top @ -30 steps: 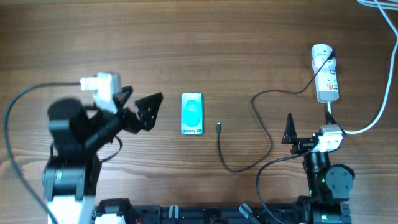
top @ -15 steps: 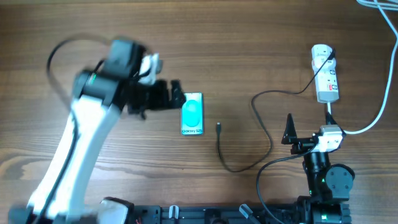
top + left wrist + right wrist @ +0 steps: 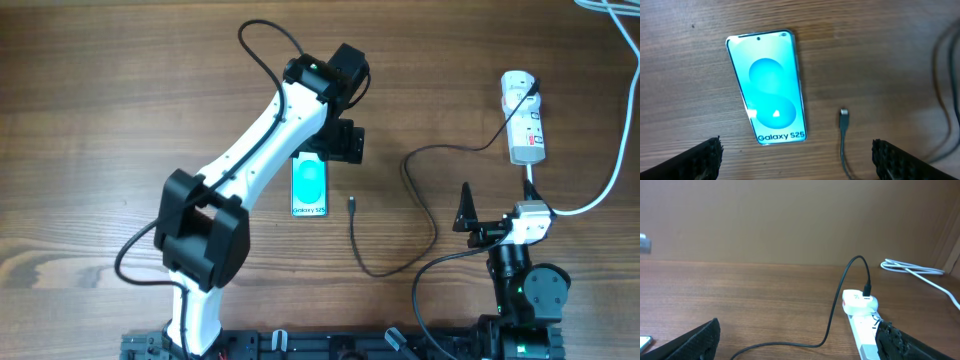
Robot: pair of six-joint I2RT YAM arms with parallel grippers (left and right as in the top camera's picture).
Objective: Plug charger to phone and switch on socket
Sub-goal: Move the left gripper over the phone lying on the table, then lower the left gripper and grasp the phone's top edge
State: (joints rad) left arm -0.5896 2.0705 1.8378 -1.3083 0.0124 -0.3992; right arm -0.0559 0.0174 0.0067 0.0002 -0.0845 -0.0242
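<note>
The phone [image 3: 309, 188] lies flat mid-table, cyan screen up, and shows whole in the left wrist view [image 3: 767, 87]. The charger's connector tip [image 3: 352, 203] lies just right of it, apart from it [image 3: 844, 114]. Its black cable [image 3: 432, 232] loops right and up to a white plug on the socket [image 3: 523, 125]. My left gripper [image 3: 340, 143] hovers open over the phone's far end, with phone and tip between its fingers [image 3: 795, 165]. My right gripper [image 3: 490, 215] is open and empty near its base, facing the socket [image 3: 866, 335].
A thick white cord [image 3: 610, 190] runs from the socket along the right edge to the far right corner [image 3: 912, 269]. The left arm [image 3: 250, 160] stretches diagonally across the table's middle. The right arm's base [image 3: 520, 285] sits at the front right.
My left arm has swung from the left side across to above the phone, its gripper still open. The right arm, phone, cable and socket have not moved.
</note>
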